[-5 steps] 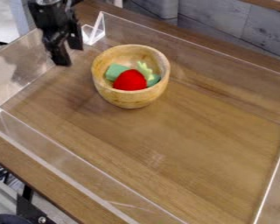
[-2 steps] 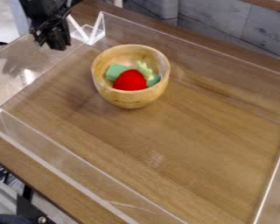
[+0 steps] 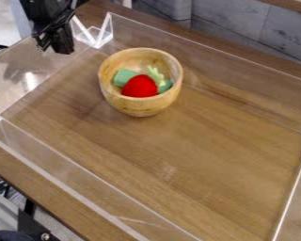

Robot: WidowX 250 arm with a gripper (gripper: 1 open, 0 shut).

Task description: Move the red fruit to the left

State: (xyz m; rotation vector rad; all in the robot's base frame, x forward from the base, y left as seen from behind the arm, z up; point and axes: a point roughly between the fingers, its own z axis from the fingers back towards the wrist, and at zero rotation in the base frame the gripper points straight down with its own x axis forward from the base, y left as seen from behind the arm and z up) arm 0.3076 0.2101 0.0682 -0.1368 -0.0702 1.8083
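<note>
— What takes up most of the space?
— The wooden table (image 3: 179,165), with a brown plank-like surface. Clear edging runs along its left side.

— And the next largest thing?
— The dark robot arm (image 3: 42,17), reaching in at the far left corner.

— Then what?
— A round wooden bowl (image 3: 119,103), standing on the far part of the table, to the right of the arm and well apart from it.

— Where is the red fruit?
— The red fruit (image 3: 140,87) sits inside the bowl, toward its near side. Its light green leafy stem (image 3: 153,72) points to the far side.

— Anything beside it?
— A green block (image 3: 124,77), also in the bowl, just left of the stem.

— How is the gripper?
— The gripper (image 3: 56,47) hangs at the far left, its fingers together. It is small and dark there, so I can't make out its tips well, but it is clearly apart from the bowl and the fruit.
</note>
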